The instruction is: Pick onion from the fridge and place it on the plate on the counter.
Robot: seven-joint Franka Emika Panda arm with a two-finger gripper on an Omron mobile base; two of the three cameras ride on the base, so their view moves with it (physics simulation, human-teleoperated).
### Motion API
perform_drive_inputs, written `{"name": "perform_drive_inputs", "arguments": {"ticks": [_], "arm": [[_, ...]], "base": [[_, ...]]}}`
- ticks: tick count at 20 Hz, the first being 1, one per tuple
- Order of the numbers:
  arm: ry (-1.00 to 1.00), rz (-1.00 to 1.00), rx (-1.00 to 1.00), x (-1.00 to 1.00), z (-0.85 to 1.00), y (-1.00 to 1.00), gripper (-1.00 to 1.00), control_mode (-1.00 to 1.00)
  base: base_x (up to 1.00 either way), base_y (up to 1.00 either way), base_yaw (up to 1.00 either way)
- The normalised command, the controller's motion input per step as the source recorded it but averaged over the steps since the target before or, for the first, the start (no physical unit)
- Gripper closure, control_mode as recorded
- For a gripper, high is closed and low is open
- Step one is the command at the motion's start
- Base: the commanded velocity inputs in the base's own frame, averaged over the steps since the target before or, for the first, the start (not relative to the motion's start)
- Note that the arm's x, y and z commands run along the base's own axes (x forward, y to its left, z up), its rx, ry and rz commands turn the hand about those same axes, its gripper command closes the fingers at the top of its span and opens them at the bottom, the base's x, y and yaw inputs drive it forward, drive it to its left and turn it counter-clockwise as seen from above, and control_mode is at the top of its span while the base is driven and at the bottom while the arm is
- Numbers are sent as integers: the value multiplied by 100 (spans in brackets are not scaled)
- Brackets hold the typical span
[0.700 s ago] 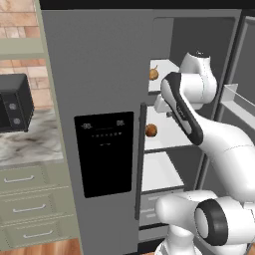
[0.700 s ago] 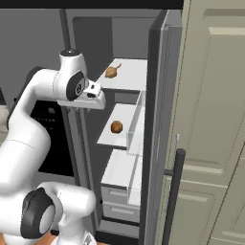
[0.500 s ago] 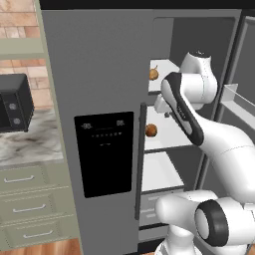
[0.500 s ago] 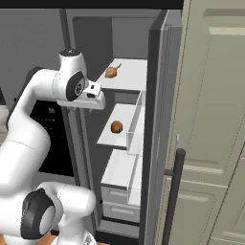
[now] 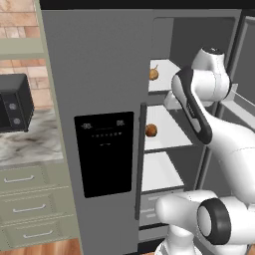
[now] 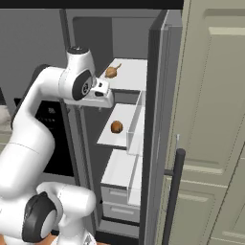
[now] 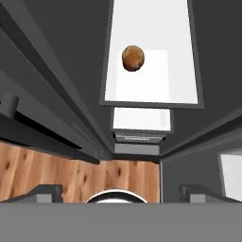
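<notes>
Above the pincer (image 6: 101,106), on the fridge's (image 5: 107,94) top shelf: onion (image 6: 111,72), untouched. Below it, middle shelf: stemless brown ball (image 6: 116,127). Pincer holds nothing; its opening cannot be told. Picking and placing, by my reckoning, both remain.

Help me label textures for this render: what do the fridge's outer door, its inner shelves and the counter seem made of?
The fridge door looks like matte grey painted metal: flat tone, no glare. Its shelves look like smooth white plastic, possibly glass-fronted given the clear upright edge. The counter looks like polished marble: grey veins on white.
</notes>
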Motion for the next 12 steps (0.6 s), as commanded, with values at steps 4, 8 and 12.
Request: {"name": "perform_drive_inputs", "arguments": {"ticks": [4,8,12], "arm": [[-1,0,0,0,51,-16,-100,-100],[-4,0,0,7,57,-1,-100,-100],[-8,0,0,17,51,0,-100,-100]], "base": [[0,0,0],[0,0,0],[0,0,0]]}}
